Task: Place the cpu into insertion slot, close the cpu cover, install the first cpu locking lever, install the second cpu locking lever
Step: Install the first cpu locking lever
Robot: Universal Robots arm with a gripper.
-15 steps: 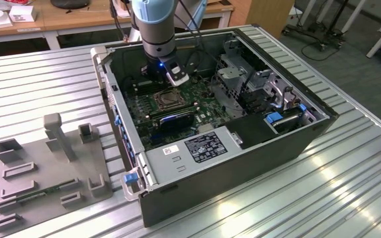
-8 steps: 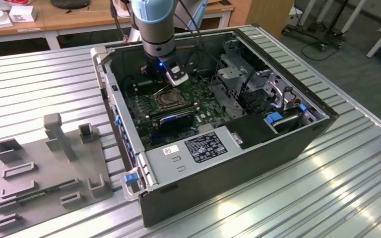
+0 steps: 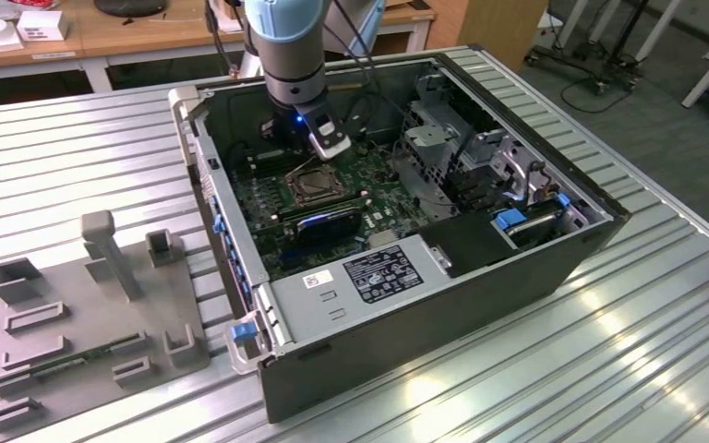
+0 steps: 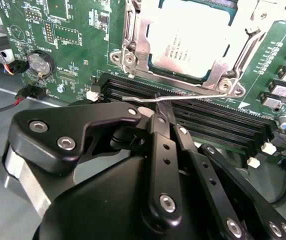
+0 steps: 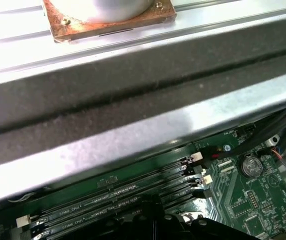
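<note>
Tool point(image 4: 162, 106) at locking lever point(image 4: 198, 96), cpu point(image 4: 190, 37) beyond

Matt silvery cpu point(image 4: 190, 37), shiny cpu cover point(image 4: 134, 47), probably steel

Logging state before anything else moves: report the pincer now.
Pincer: closed, tips gripping the thin locking lever.

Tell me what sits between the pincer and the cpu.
In the second wrist view, a thin locking lever and the edge of the cpu cover lie between the pincer and the cpu.
</note>
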